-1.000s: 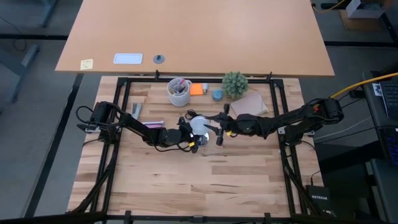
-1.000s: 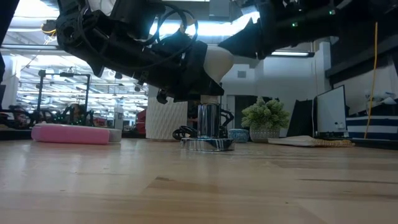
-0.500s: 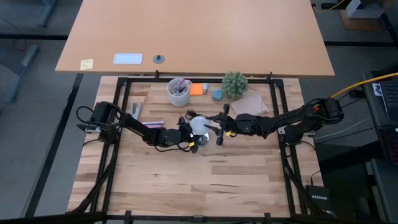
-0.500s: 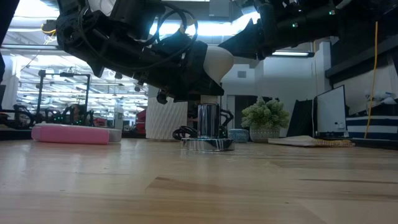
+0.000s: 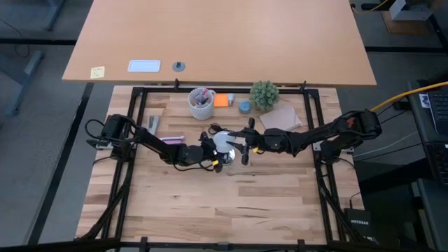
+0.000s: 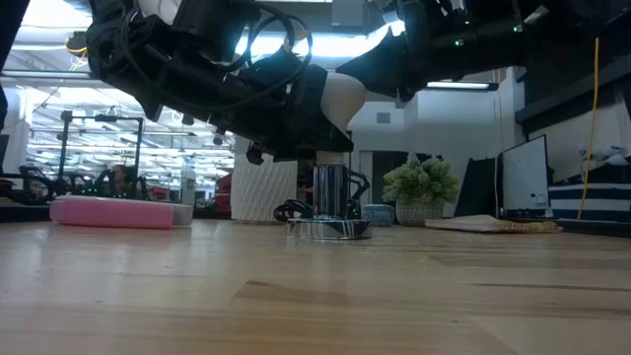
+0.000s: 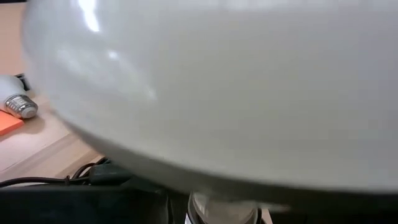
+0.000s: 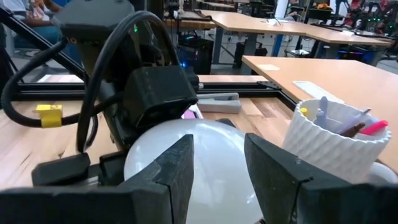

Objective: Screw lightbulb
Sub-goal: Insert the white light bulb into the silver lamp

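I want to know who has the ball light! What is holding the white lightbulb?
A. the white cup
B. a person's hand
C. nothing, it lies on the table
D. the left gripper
D: the left gripper is clamped around the lightbulb, holding it over the silvery fitting, above the table.

Both arms are dark, jointed, with looping black cables. The left gripper [image 8: 134, 118] housing is matte black, bearing a yellow tag. The right gripper [image 8: 217, 177] has two dark, angular fingers.
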Robot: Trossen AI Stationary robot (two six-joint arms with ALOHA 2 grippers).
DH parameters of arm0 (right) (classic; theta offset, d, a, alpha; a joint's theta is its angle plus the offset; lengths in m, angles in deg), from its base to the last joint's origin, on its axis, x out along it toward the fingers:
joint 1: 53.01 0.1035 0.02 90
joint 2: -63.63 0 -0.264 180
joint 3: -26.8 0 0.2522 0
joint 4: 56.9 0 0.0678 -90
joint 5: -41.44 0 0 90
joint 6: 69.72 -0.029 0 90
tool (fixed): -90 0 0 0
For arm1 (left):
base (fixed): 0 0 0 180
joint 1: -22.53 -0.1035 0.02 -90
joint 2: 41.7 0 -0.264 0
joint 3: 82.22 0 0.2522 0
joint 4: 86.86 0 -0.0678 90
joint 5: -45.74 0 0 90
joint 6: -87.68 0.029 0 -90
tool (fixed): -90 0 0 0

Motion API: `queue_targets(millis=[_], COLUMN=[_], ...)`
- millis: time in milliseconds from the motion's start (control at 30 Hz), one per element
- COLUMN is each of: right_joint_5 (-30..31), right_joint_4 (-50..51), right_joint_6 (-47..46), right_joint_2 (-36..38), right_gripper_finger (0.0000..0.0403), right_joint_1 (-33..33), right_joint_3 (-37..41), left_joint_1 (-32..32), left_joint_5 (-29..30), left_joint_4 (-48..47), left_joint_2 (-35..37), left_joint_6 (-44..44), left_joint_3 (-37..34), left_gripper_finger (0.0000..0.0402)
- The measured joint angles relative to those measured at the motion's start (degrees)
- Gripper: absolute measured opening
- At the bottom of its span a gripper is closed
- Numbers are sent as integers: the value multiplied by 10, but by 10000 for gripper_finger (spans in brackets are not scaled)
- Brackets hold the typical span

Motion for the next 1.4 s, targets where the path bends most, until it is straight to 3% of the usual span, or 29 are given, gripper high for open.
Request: queue_targets(millis=[1400], right_joint_5=[-7], right_joint_4=[-8], right_joint_6=[2], right_joint_2=[-2], right_gripper_finger=[149], right_joint_1=[0], right_joint_3=[3], left_joint_1=[3], left_joint_5=[-4], left_joint_4=[1], left_joint_2=[2], left_joint_6=[19], left_joint_3=[1], left_gripper_finger=[153])
